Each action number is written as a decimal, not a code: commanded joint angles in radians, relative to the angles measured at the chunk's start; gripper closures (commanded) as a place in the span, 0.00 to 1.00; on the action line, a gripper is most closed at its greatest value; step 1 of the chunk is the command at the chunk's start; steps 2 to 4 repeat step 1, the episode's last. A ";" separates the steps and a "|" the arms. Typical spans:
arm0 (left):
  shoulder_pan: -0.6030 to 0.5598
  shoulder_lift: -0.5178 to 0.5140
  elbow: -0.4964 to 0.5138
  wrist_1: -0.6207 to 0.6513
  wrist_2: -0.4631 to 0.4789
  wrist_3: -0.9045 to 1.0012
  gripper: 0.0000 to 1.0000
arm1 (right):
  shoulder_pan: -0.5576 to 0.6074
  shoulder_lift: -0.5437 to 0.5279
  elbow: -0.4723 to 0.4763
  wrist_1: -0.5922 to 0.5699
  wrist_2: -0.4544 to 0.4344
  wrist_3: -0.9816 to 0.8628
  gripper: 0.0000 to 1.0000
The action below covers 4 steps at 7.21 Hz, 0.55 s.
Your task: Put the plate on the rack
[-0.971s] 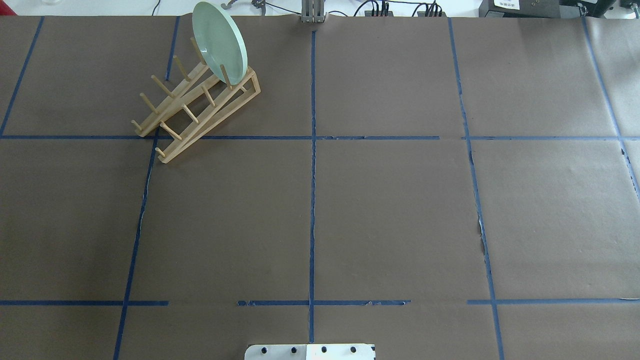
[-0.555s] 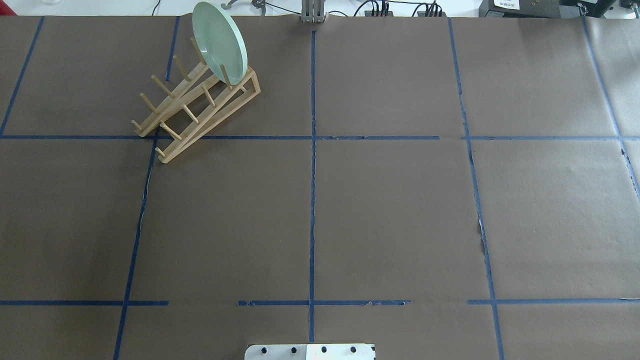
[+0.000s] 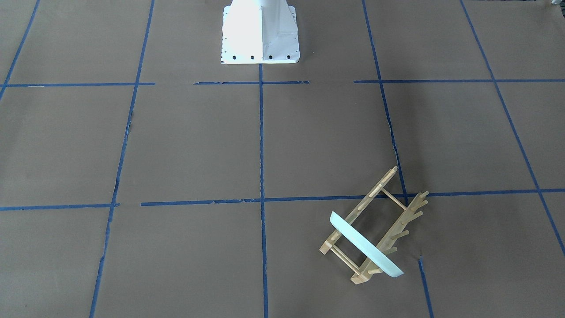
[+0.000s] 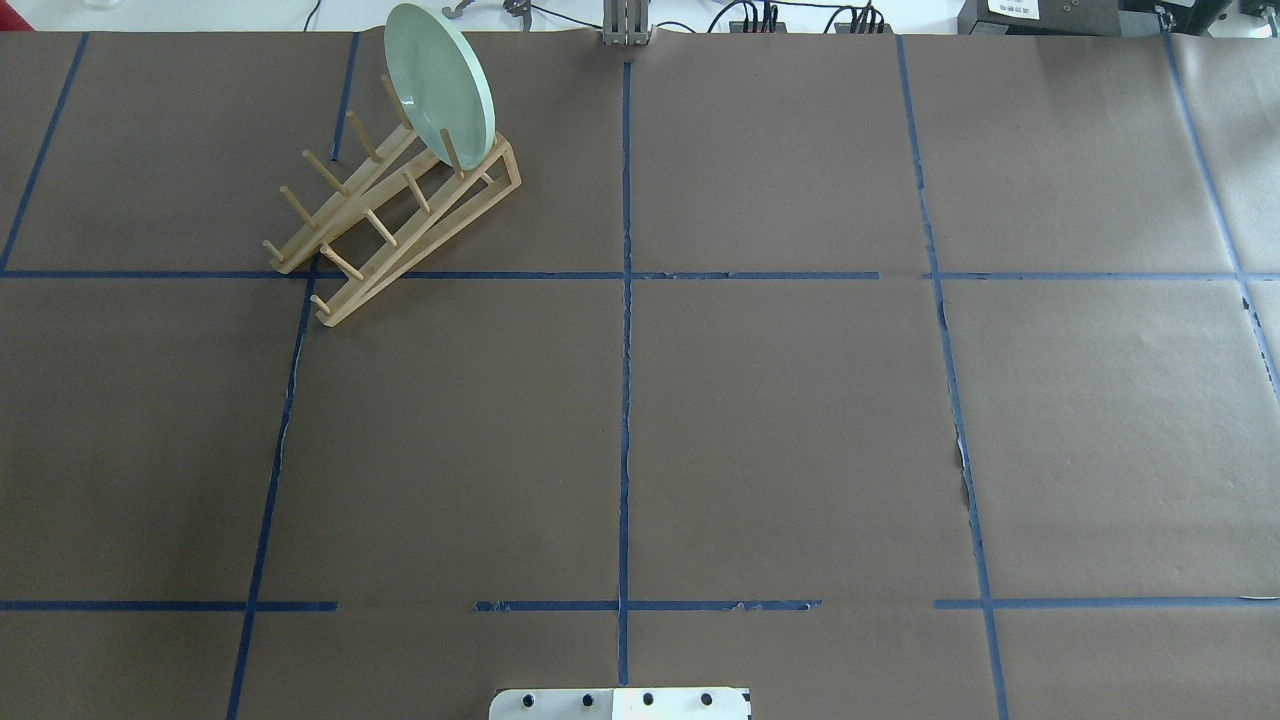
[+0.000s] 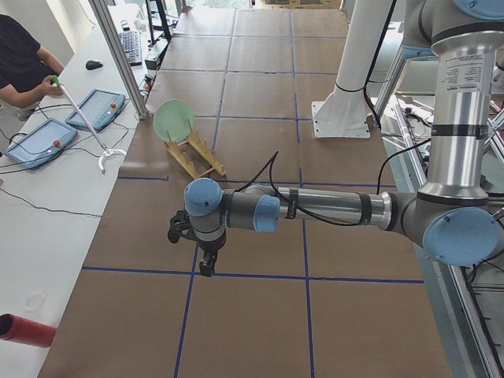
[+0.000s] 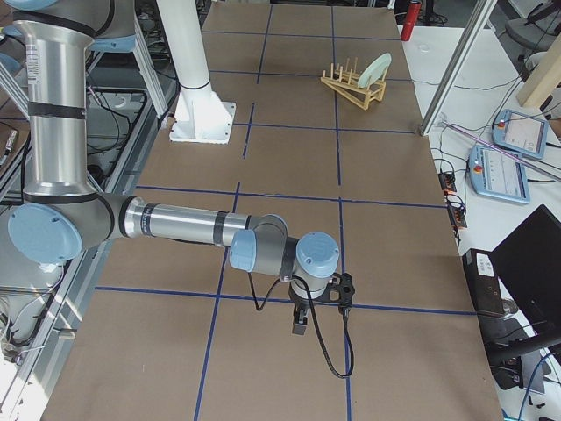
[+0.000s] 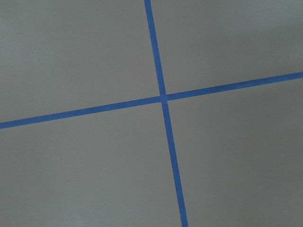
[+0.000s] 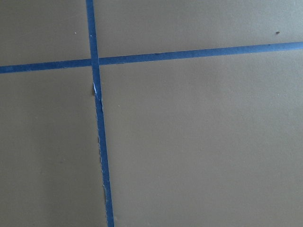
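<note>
The pale green plate [image 4: 440,85] stands on edge between the pegs at the far end of the wooden rack [image 4: 400,262], at the table's far left. It also shows in the front view, plate [image 3: 366,245] on rack [image 3: 375,191], and in both side views. No gripper touches it. My left gripper [image 5: 206,266] hangs over bare table well short of the rack, seen only in the left side view. My right gripper [image 6: 300,323] hangs over the table's right part, seen only in the right side view. I cannot tell whether either is open or shut.
Brown paper with blue tape lines [image 4: 625,400] covers the table. The white robot base [image 3: 259,33] stands at the near edge. An operator [image 5: 24,63] with a stick and tablets sits beyond the far edge. A red cylinder [image 5: 24,331] lies off the table's left end.
</note>
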 commanded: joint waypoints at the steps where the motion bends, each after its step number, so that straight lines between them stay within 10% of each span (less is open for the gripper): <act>1: 0.000 -0.007 -0.001 0.000 0.000 0.000 0.00 | 0.000 0.000 -0.001 0.000 0.000 0.000 0.00; 4: 0.000 -0.007 -0.001 0.000 0.000 0.000 0.00 | 0.000 0.000 -0.001 0.000 0.000 0.000 0.00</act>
